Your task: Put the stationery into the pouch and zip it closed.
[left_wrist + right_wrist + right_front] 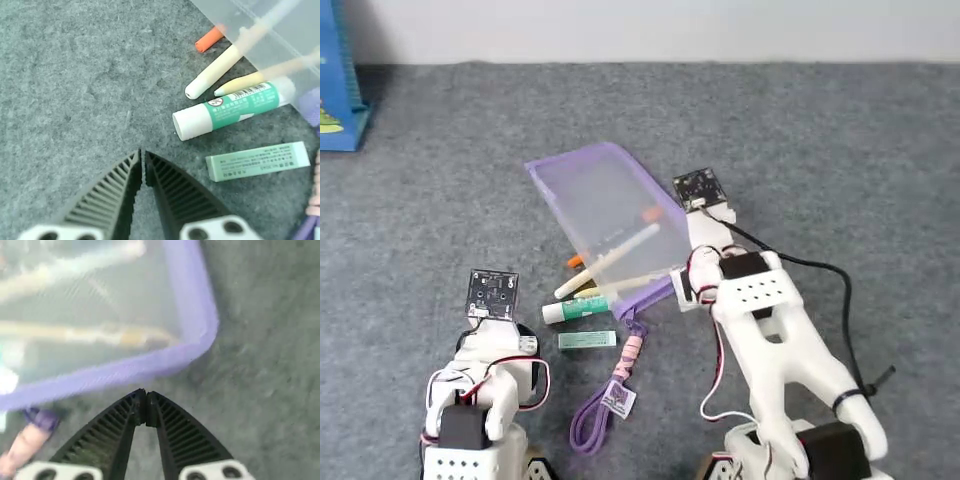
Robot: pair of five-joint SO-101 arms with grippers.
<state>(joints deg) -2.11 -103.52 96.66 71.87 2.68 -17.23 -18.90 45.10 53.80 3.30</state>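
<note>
A: Is any writing on the stationery legible?

B: The glue stick [232, 107] has a green label with a barcode and small print. The pale green eraser [257, 160] has a printed line along its sleeve. Both are too small to make out.

A: Where do they lie from the left hand [142, 155]?

B: Ahead of its tips and off toward the right arm, near but apart, on the grey tabletop [820, 150]. That hand is pinched together on nothing.

A: And the pouch [605, 205]?

B: Its purple-edged corner lies just ahead of the right hand [145, 397], whose tips meet, empty. A cream pen [610, 258] and a yellowish pencil [250, 80] run beneath its translucent side, though whether they are inside or under it cannot be told.
</note>
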